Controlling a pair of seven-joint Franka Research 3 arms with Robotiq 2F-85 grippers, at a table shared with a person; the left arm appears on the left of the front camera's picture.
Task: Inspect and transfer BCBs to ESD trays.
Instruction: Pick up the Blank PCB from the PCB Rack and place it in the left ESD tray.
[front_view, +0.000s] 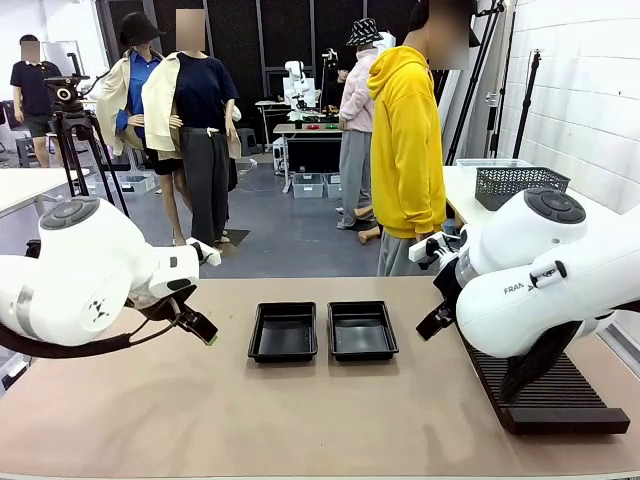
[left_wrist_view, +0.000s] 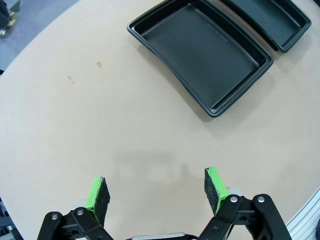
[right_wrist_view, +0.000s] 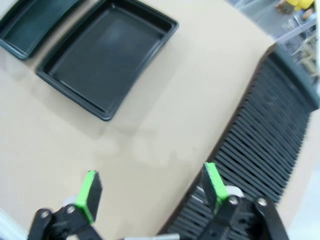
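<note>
Two black ESD trays lie side by side in the middle of the tan table, the left tray (front_view: 285, 331) and the right tray (front_view: 361, 329), both with bare floors. The BCBs are out of view. My left gripper (front_view: 203, 330) hovers left of the trays. In the left wrist view it (left_wrist_view: 157, 192) is open over bare table with nothing between its green pads (left_wrist_view: 98, 192), and the nearer tray (left_wrist_view: 200, 55) lies ahead. My right gripper (front_view: 428, 327) hangs right of the trays. It (right_wrist_view: 152, 192) is open and empty, between a tray (right_wrist_view: 107, 55) and the rack.
A long black ribbed rack (front_view: 545, 385) lies along the table's right side, under my right arm, and shows in the right wrist view as the rack (right_wrist_view: 265, 150). A person in a yellow hoodie (front_view: 407, 150) stands beyond the far edge. A grey mesh basket (front_view: 520, 183) sits on a side table.
</note>
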